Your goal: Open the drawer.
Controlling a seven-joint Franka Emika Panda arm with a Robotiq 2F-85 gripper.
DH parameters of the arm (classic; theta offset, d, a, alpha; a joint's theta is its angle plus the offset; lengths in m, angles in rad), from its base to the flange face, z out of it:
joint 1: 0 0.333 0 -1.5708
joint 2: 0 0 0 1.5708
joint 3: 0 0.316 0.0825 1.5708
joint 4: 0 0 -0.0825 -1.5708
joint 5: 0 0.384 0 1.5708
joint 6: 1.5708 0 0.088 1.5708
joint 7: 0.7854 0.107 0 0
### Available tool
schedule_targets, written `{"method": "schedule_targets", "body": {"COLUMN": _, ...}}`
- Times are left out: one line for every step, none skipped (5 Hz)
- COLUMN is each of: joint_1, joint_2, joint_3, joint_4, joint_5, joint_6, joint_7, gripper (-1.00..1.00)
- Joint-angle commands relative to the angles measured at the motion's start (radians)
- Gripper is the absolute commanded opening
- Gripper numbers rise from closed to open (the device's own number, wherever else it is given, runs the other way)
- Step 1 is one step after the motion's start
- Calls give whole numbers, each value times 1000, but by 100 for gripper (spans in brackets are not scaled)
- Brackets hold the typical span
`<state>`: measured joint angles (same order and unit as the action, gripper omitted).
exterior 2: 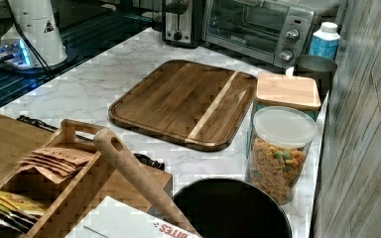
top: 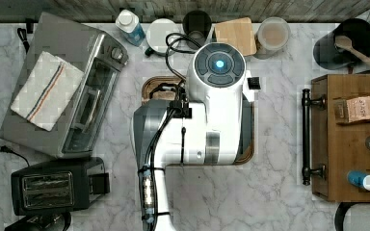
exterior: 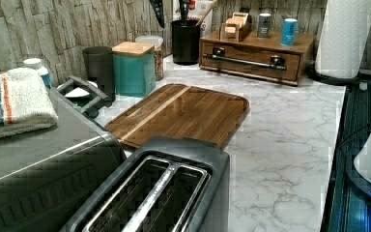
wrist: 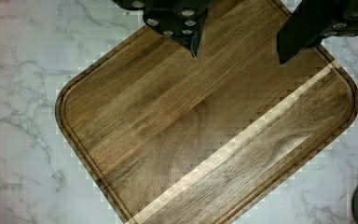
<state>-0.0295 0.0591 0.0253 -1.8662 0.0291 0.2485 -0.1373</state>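
Counter (exterior: pixel 290 145): glossy veined marble look; cutting board (wrist: pixel 205 130): smooth oiled wood, pale stripe; drawer (exterior: pixel 251 63): brown wood, black metal bar handle (exterior: pixel 245 61); toaster oven (top: pixel 72 82): brushed metal; towel (top: pixel 46 91): woven cloth.

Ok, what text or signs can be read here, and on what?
"...ITES": red, cut off, on the white box.
Warning triangle, no words: on the arm's base.
Too blurred to read: the oven's brand mark, the print on the packets, the bottle's label.
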Motion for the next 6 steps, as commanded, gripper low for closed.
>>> {"method": "schedule_targets", "body": {"joint_1": 3, "joint_2": 0, "joint_3": 3, "joint_4": -3, "joint_5": 9, "joint_6": 5, "joint_7": -1, "gripper": 100}}
{"method": "schedule_targets", "body": {"joint_1": -9, "joint_2": -58, "joint_3": -4, "joint_4": -91, "joint_5": -17, "joint_6": 48, "joint_7": -126, "gripper": 100}}
{"method": "schedule_targets", "body": {"joint_1": -40, "joint_2": -127, "joint_3": -30, "joint_4": -206, "joint_5": -66, "joint_6": 143, "joint_7": -335, "gripper": 100}}
{"method": "schedule_targets", "body": {"joint_1": -77, "joint_2": -149, "joint_3": -71, "joint_4": -254, "joint_5": -75, "joint_6": 201, "joint_7": -511, "gripper": 100}}
{"method": "schedule_targets", "body": {"joint_1": -103, "joint_2": -155, "joint_3": -113, "joint_4": -282, "joint_5": -93, "joint_6": 249, "joint_7": -627, "gripper": 100}}
{"method": "schedule_targets", "body": {"joint_1": -118, "joint_2": -139, "joint_3": -157, "joint_4": -289, "joint_5": -114, "joint_6": 289, "joint_7": -691, "gripper": 100}}
